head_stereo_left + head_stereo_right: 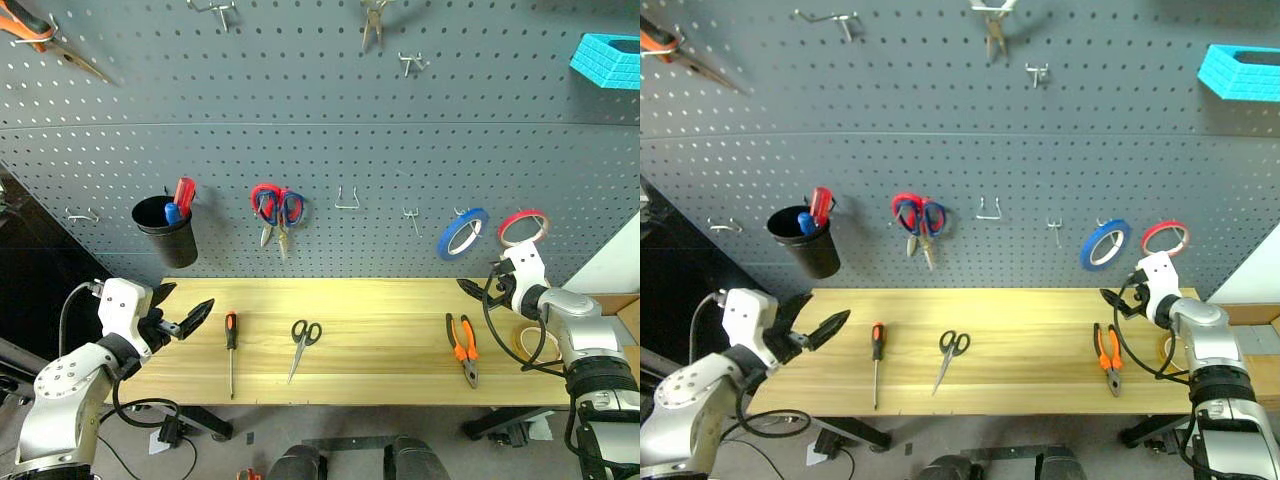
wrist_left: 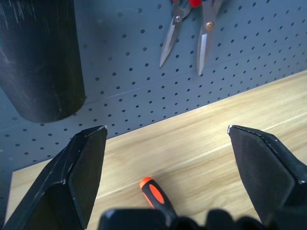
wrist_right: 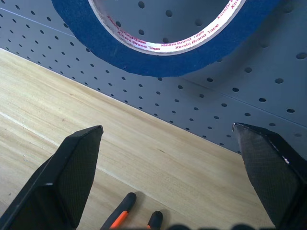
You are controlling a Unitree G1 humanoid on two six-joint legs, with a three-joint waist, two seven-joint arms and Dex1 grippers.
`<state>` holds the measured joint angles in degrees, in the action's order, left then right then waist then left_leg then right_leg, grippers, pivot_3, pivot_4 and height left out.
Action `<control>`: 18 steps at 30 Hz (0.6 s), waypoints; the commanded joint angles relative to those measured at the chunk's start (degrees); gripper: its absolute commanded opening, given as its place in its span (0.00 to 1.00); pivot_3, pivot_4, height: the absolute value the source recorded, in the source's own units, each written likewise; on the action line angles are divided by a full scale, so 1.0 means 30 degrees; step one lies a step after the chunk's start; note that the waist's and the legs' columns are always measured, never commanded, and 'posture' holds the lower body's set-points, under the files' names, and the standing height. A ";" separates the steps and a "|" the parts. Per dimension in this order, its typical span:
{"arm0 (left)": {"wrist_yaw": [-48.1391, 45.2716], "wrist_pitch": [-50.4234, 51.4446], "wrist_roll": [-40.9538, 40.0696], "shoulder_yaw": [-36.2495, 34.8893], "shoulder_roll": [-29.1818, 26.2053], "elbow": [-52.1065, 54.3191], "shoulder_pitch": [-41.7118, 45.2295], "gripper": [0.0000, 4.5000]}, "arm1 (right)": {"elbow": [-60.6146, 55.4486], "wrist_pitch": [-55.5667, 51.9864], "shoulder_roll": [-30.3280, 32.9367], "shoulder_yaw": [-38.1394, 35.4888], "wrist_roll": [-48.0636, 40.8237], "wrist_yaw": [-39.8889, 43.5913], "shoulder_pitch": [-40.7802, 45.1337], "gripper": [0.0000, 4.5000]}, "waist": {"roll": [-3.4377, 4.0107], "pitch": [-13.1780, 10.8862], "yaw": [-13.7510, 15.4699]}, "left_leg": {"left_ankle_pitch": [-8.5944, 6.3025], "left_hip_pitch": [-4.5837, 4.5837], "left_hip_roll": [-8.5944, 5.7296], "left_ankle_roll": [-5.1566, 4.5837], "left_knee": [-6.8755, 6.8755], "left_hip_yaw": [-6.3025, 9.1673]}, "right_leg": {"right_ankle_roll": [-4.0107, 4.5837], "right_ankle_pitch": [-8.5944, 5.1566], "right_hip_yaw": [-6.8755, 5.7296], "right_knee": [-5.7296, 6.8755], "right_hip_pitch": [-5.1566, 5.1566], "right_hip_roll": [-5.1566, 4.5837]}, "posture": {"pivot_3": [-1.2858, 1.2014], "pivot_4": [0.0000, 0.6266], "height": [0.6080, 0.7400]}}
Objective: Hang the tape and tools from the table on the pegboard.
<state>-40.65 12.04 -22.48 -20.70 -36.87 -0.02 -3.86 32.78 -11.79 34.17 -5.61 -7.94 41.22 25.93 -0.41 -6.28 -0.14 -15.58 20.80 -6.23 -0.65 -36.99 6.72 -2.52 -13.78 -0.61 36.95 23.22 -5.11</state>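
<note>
On the table [image 1: 390,305] lie a slim screwdriver [image 1: 231,345] with a black-and-orange handle, small black-handled scissors [image 1: 303,344] and orange-and-black pliers [image 1: 462,347]. The yellow tape [image 1: 521,341] lies flat at the table's right end, partly behind my right arm. The pegboard [image 1: 320,130] rises behind the table. My left gripper [image 1: 185,308] hovers open over the table's left end, just left of the screwdriver [image 2: 156,194]. My right gripper [image 1: 483,280] is open near the board's foot, under the blue tape ring [image 3: 144,62], with the pliers' handle tips [image 3: 124,211] just below it. Neither gripper holds anything.
On the board hang a black cup [image 1: 166,230] holding a red utility knife, red-and-blue scissors [image 1: 277,210], a blue tape ring [image 1: 462,232] and a red tape ring [image 1: 523,227]. Bare hooks [image 1: 347,200] sit between scissors and tapes. A cyan basket [image 1: 608,60] is at upper right.
</note>
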 commanded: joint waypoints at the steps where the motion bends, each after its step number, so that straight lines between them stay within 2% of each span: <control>1: -0.0342 -0.0161 -0.0209 -0.0570 -0.0497 0.0088 0.0339 0.96 | -0.0792 0.0073 0.0476 -0.0551 -0.0328 0.0144 0.0187 1.00 | -0.0003 -0.0022 -0.0002 | 0.0000 0.0000 0.0000 0.0000 0.0000 0.0000 | 0.0000 0.0000 0.0000 0.0000 0.0000 0.0000 | 0.50 0.18 1.00; 10: -0.0999 0.0261 -0.0337 0.0076 -0.0477 0.0737 0.0381 0.96 | -0.2261 -0.0926 0.0815 -0.0841 -0.0572 0.0119 -0.1074 1.00 | -0.0037 -0.0429 -0.0006 | -0.0003 0.0007 0.0007 -0.0001 0.0005 0.0002 | 0.0001 -0.0001 -0.0002 -0.0008 0.0004 -0.0001 | 0.50 0.23 1.00; 13: -0.1370 0.0675 -0.0379 0.1027 -0.0202 0.1714 0.0523 0.96 | -0.2520 -0.1856 0.0912 -0.0790 -0.0455 -0.0046 -0.1087 1.00 | -0.0042 -0.0742 -0.0010 | -0.0003 0.0013 0.0006 -0.0002 -0.0005 -0.0004 | 0.0001 0.0000 0.0003 -0.0007 0.0005 -0.0005 | 0.50 0.27 1.00; 18: -0.2279 0.0787 0.0790 0.4519 0.0194 0.2951 0.0737 0.96 | -0.3074 -0.4556 0.0953 -0.0656 -0.0154 -0.0951 -0.0999 1.00 | -0.0057 -0.1196 -0.0093 | -0.0003 0.0026 0.0013 -0.0003 -0.0002 -0.0014 | 0.0012 0.0007 0.0006 -0.0011 0.0014 -0.0010 | 0.49 0.33 1.00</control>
<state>-46.34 14.77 -21.50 -9.48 -36.17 6.78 -2.45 25.63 -22.60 35.94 -6.71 -8.14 39.51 22.17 -0.58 -9.87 -0.42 -15.59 20.90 -6.18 -0.66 -36.99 6.66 -2.48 -13.76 -0.59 36.91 23.28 -5.14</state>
